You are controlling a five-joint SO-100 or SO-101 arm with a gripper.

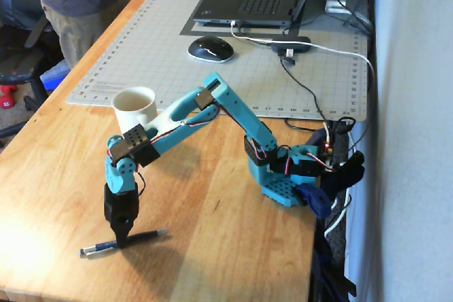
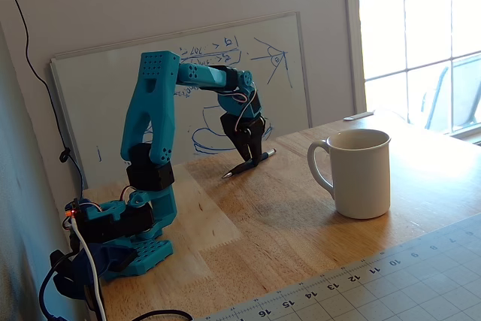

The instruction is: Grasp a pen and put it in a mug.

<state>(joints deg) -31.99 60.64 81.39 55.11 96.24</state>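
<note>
Slim dark pen (image 1: 124, 239) with silvery ends lies flat on the wood. The cream mug (image 2: 361, 172) stands upright, handle at 9 o'clock in that fixed view.

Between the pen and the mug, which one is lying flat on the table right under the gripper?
The pen: it lies flat on the wood with the gripper down around its middle. The mug stands upright, apart, behind the arm.
</note>
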